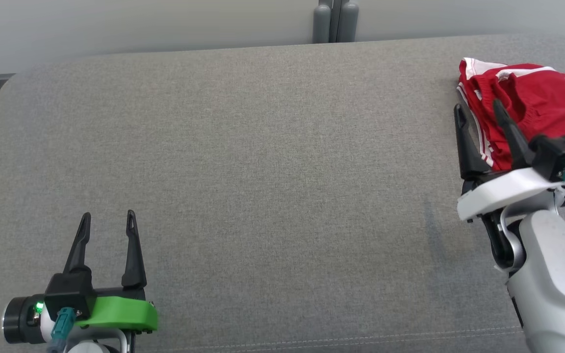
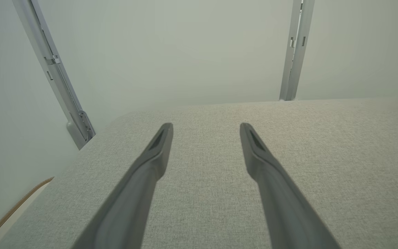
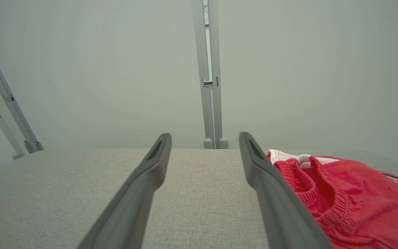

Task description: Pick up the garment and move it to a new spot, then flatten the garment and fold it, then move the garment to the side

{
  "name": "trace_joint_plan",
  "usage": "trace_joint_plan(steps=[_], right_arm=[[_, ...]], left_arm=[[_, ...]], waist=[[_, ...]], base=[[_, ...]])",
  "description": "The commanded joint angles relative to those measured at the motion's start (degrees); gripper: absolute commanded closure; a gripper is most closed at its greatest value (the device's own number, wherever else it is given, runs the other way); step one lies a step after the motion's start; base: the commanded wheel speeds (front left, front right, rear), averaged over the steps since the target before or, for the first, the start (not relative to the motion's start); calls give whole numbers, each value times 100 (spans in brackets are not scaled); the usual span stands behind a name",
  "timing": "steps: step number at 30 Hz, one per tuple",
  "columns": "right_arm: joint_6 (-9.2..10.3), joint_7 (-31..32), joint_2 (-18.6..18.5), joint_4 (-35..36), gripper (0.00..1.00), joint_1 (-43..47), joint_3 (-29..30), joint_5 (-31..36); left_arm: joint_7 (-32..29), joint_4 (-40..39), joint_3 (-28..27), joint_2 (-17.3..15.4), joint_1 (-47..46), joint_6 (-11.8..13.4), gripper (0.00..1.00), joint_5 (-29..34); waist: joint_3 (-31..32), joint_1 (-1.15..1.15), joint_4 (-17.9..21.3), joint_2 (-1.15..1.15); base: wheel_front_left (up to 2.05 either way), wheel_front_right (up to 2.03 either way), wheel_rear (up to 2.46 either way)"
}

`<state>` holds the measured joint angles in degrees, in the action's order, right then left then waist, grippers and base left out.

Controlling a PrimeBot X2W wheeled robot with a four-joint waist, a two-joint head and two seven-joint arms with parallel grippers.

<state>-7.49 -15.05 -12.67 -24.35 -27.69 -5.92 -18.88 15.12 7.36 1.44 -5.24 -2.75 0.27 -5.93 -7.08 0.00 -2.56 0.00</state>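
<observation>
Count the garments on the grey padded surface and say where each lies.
1. The red garment lies folded at the far right of the grey surface, beside the right gripper. Its folds could hide a second piece.

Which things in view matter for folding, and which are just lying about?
Job: red garment, folded at the far right; right gripper, fingers open at its edge; left gripper, open, idle; grey padded surface.
Not the job: grey posts behind the surface; pale wall.

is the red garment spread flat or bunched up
Neither: the red garment lies folded in a compact, layered stack on the grey surface, not spread flat.
</observation>
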Motion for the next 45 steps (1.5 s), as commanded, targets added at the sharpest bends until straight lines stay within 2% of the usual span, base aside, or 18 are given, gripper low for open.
trace_joint_plan(steps=[1, 16, 31, 45], right_arm=[[1, -15, 94, 151, 0, 277, 106, 182], [1, 9, 740, 672, 0, 1503, 442, 904], [1, 245, 911, 982, 0, 2188, 316, 1273], [1, 314, 963, 1126, 0, 2303, 458, 1331]], left_arm=[[-3, 11, -42, -13, 85, 37, 0, -17], [-3, 118, -108, 21, 377, 95, 0, -17], [-13, 281, -15, -29, 586, 11, 0, -54], [-14, 290, 12, -40, 612, 87, 0, -145]], waist=[[73, 0, -9, 0], [552, 0, -5, 0], [839, 0, -10, 0], [863, 0, 107, 0]], base=[[0, 0, 0], [0, 0, 0], [0, 0, 0], [0, 0, 0]])
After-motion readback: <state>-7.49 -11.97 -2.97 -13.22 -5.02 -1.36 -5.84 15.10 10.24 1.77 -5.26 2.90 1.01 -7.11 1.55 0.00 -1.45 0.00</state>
